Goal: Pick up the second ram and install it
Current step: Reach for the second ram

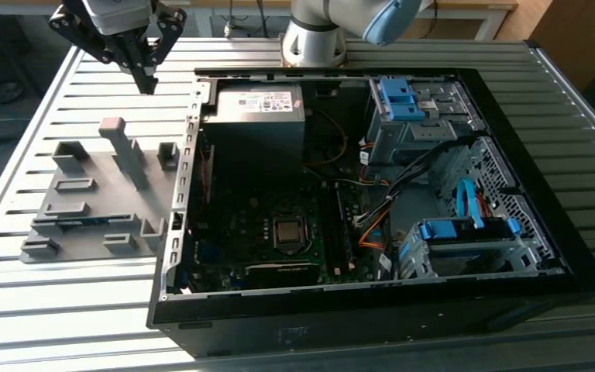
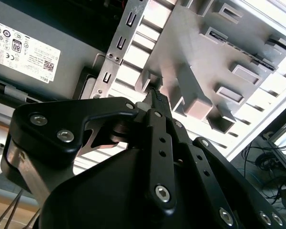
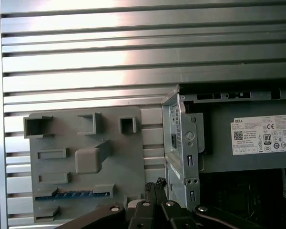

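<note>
The black gripper (image 1: 146, 82) is hovering above the ribbed metal surface (image 1: 29, 310), just off one end of the grey plastic slotted holder (image 1: 111, 194). Its fingers (image 2: 159, 129) seem to be pressing together, gripping nothing. The slim blue circuit-board stick (image 3: 71, 194) is sitting in a holder slot, apart from the fingers, beside the open black computer case (image 1: 380, 310).

Table (image 1: 29, 310): ribbed bare metal, sheeny. Holder (image 1: 111, 205) beside case (image 1: 380, 310): matt grey plastic. Case: black semi-gloss shell, bare steel frame. Claw (image 1: 148, 85): matt black, steel screws.
</note>
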{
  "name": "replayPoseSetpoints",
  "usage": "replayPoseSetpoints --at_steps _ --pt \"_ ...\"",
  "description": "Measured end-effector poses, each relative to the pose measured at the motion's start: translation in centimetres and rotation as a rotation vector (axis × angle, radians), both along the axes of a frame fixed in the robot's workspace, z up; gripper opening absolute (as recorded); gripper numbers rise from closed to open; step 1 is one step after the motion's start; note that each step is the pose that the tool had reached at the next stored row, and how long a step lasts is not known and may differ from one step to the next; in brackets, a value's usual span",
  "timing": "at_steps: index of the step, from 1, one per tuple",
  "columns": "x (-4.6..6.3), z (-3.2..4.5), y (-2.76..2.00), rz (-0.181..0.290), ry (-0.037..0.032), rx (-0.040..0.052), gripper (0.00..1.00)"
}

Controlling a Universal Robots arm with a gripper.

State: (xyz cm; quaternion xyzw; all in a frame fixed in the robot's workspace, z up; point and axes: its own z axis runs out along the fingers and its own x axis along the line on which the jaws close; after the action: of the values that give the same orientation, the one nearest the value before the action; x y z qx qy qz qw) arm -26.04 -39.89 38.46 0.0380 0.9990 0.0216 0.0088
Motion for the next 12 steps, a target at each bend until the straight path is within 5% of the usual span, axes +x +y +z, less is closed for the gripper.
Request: replayPoseSetpoints --at_steps 12 --pt "-0.84 -0.09 0.00 0.000 0.0021 0.0000 0.11"
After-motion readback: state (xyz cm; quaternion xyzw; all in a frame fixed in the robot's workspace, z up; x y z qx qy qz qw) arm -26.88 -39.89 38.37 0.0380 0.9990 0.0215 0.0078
